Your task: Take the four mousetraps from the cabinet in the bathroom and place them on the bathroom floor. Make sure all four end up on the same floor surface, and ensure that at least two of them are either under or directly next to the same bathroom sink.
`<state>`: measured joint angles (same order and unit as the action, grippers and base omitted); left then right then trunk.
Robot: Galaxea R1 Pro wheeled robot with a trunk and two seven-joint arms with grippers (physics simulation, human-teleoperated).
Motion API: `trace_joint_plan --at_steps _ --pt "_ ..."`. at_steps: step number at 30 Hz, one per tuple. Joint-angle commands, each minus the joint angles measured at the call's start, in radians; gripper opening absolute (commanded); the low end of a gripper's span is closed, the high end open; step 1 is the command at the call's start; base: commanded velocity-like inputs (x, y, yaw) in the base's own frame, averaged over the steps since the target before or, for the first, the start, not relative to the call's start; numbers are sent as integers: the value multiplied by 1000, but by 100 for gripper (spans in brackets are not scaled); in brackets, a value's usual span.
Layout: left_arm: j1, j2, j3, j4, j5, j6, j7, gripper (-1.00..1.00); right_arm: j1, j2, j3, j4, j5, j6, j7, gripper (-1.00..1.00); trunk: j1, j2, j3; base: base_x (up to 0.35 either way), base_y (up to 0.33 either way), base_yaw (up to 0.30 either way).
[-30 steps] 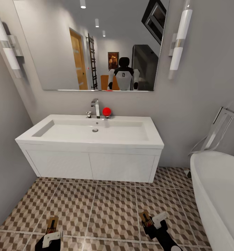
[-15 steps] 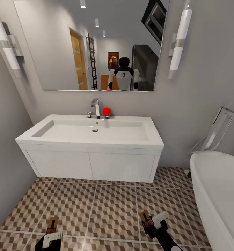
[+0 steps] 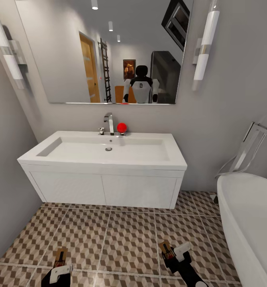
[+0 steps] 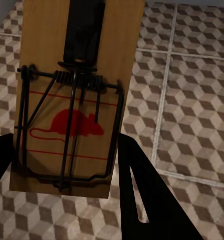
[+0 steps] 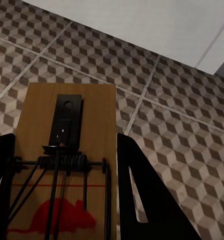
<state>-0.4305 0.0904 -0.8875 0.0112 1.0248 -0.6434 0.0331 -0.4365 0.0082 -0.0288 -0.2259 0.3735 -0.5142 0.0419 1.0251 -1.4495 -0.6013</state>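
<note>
The white sink (image 3: pixel 103 153) hangs on the wall straight ahead, above the cube-patterned bathroom floor (image 3: pixel 125 239). My left gripper (image 3: pixel 58 271) is low at the near left, shut on a brown wooden mousetrap (image 3: pixel 60 256). In the left wrist view this mousetrap (image 4: pixel 71 100) with its red mouse print sits between the dark fingers (image 4: pixel 142 200), above the tiles. My right gripper (image 3: pixel 177 255) at the near right is shut on a second mousetrap (image 3: pixel 166 250). The right wrist view has that mousetrap (image 5: pixel 66 150) between the fingers (image 5: pixel 142 200), pointing toward the sink's white front. The cabinet is in view.
A white bathtub (image 3: pixel 249 223) fills the right side, close to my right arm. A grey wall (image 3: pixel 6 191) closes the left. On the sink's back edge stand a chrome faucet (image 3: pixel 109 123) and a red ball (image 3: pixel 121 127), under a large mirror (image 3: pixel 109 52).
</note>
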Motion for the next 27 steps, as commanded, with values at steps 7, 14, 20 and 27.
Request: trace_joint_plan --at_steps 7,14,20,27 --pt "-1 -2 -8 1 -1 -2 8 -100 0 0 -3 0 -4 -3 7 -100 0 0 -1 0 0 0" --pt "-1 -8 -8 2 -2 -2 8 -100 -1 0 -3 0 -3 -2 8 -100 0 0 -1 0 0 0" --pt "-1 -9 -7 3 -2 -2 8 -100 -1 0 -3 0 -2 -1 8 -100 0 0 -1 0 0 0" --pt "15 -7 -7 24 -2 3 15 -100 1 -1 -3 76 -3 0 8 -100 0 0 -1 0 0 0"
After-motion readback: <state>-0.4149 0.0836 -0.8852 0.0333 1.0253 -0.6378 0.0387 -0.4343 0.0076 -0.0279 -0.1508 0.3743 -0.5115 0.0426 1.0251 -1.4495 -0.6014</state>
